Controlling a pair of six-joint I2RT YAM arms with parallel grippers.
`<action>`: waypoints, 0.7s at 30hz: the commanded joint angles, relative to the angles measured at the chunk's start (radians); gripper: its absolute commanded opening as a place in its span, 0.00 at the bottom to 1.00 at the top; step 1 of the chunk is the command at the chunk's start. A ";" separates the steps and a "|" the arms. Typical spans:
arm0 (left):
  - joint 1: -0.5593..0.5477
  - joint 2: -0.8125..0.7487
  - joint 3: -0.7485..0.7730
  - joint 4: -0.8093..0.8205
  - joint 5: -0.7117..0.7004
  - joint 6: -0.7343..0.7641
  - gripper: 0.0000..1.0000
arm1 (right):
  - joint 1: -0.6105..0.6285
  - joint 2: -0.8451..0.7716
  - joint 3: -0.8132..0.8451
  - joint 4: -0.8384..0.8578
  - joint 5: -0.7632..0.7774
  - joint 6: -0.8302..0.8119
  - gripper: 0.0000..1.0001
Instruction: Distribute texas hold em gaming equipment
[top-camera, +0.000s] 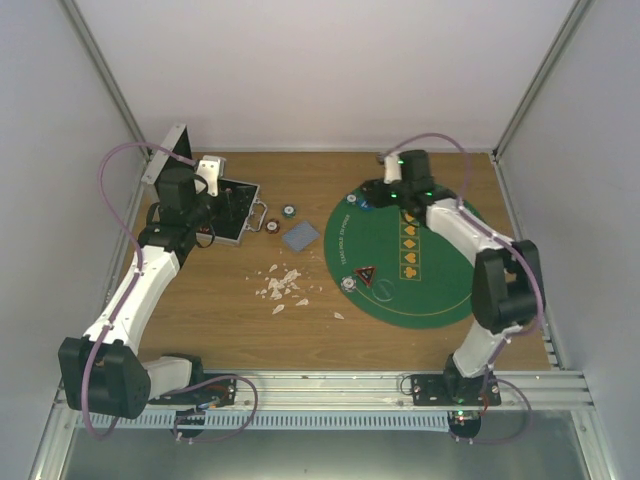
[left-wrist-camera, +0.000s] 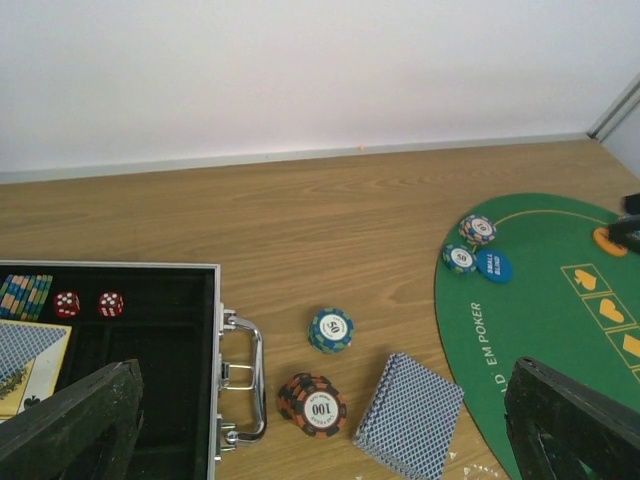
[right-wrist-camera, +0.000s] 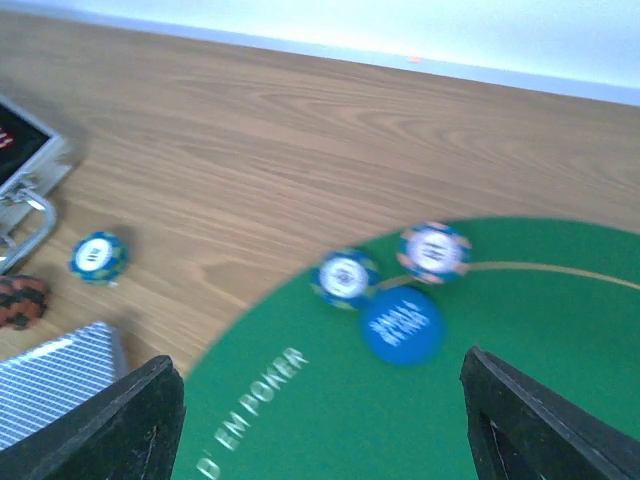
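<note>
Scanning from above, where does the trouble lie? asks the first observer.

The second answers: the right claw (top-camera: 385, 192) hangs at the far edge of the green mat (top-camera: 430, 285), just beside the blue button (top-camera: 367, 203). A careless sideways swing could sweep the button out of place. The left claw (top-camera: 225, 195) hovers over the open case (top-camera: 245, 225). White scraps (top-camera: 280, 285) litter the bench (top-camera: 200, 290) near the card deck (top-camera: 300, 236) and could get dragged along with it.

And from the left wrist?

The left claw (left-wrist-camera: 322, 368) is spread wide, with nothing between its fingers. Below it lie a teal chip (left-wrist-camera: 331, 330), a red-black chip stack (left-wrist-camera: 313, 405) and the card deck (left-wrist-camera: 410, 415), all close to the case handle (left-wrist-camera: 245, 375). The stack looks uneven, so a pinch from one side would likely topple it. A finger coming down near the handle could snag there. The deck seems a little skewed, and a shallow grasp might lift only some of its cards.

And from the right wrist?

The right claw (right-wrist-camera: 318, 400) is also spread and grips nothing. The blue button (right-wrist-camera: 402, 324) sits on the mat (right-wrist-camera: 400, 430) close against two striped chips (right-wrist-camera: 344, 276). The picture is blurred, so whether they touch cannot be told. Dropping lower here risks a finger nudging all three, or catching the mat's rim and wrinkling it.
</note>
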 joint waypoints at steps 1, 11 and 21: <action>-0.005 -0.020 -0.003 0.040 -0.008 0.010 0.99 | 0.146 0.143 0.133 -0.052 0.073 -0.010 0.76; -0.006 -0.017 -0.003 0.044 0.012 0.006 0.99 | 0.352 0.529 0.552 -0.201 0.115 -0.053 0.77; -0.005 -0.017 0.001 0.044 0.038 -0.002 0.99 | 0.403 0.776 0.890 -0.336 0.101 -0.058 0.77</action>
